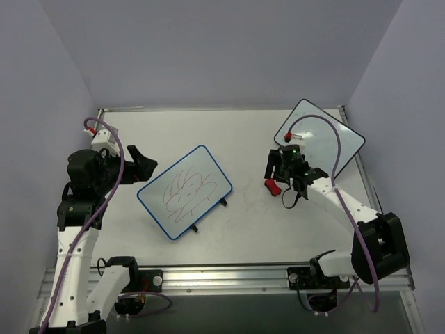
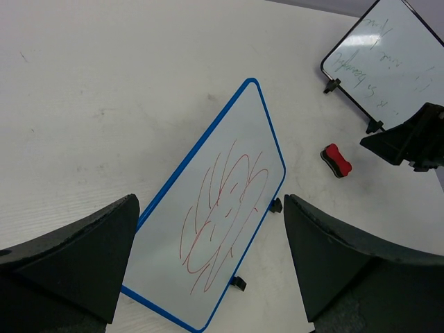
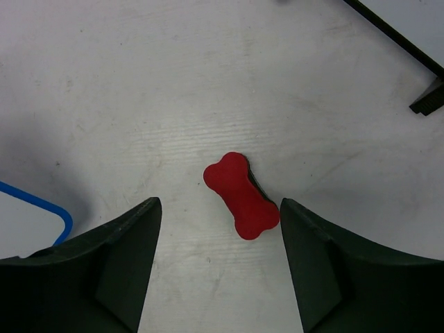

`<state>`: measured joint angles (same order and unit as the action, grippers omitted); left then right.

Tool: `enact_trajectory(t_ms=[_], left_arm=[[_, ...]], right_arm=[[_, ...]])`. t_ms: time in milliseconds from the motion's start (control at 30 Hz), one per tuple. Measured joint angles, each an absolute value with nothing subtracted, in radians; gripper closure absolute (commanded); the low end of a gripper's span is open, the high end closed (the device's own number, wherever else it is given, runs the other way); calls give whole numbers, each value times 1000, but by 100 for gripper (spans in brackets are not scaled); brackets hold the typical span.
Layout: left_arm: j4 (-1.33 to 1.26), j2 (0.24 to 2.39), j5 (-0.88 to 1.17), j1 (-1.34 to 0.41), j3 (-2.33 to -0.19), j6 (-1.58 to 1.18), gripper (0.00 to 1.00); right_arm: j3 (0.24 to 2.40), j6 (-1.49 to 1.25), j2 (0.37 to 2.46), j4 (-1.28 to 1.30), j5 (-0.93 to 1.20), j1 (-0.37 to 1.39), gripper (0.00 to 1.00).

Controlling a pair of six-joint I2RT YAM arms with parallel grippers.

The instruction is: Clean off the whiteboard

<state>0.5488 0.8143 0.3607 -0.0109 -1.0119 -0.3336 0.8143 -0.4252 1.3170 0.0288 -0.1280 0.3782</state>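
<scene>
The whiteboard (image 1: 184, 193), blue-framed with red scribbles across its face, lies tilted on the table's middle (image 2: 222, 208); its blue corner shows at the left of the right wrist view (image 3: 41, 208). A red bone-shaped eraser (image 1: 272, 186) (image 2: 336, 160) (image 3: 241, 196) lies flat on the table to its right. My right gripper (image 1: 277, 179) (image 3: 220, 202) hangs just over the eraser, jaws apart on either side, the right finger close to the eraser's near end. My left gripper (image 1: 141, 163) (image 2: 210, 201) stands open left of the whiteboard, holding nothing.
A black-framed whiteboard (image 1: 327, 136) (image 2: 388, 62) with faint writing lies at the back right, behind my right arm; its black foot (image 3: 429, 103) shows in the right wrist view. Purple walls close in the table on three sides.
</scene>
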Motion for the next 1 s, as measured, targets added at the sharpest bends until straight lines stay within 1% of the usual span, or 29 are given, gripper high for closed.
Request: enact_trajectory(t_ms=[33, 200, 300, 600, 767, 867, 933, 1000], left_arm=[[549, 817, 363, -11, -1012, -334, 6], [549, 829, 372, -11, -1012, -337, 6], [549, 835, 376, -11, -1012, -338, 6], [548, 842, 382, -11, -1012, -341, 6], [548, 842, 383, -11, -1012, -342, 6], [548, 842, 383, -11, -1012, -345, 6], [548, 842, 383, -11, -1012, -347, 6], [548, 842, 383, -11, -1012, -348, 6]], right_arm=[[813, -418, 1339, 4, -116, 369, 40], [785, -398, 1389, -76, -43, 295, 45], [757, -394, 1402, -110, -9, 269, 45], [685, -390, 1427, -183, 56, 270, 45], [673, -390, 1450, -198, 62, 271, 42], [673, -390, 1458, -204, 64, 271, 43], [673, -390, 1468, -211, 68, 271, 46], [673, -388, 1482, -214, 72, 271, 47]])
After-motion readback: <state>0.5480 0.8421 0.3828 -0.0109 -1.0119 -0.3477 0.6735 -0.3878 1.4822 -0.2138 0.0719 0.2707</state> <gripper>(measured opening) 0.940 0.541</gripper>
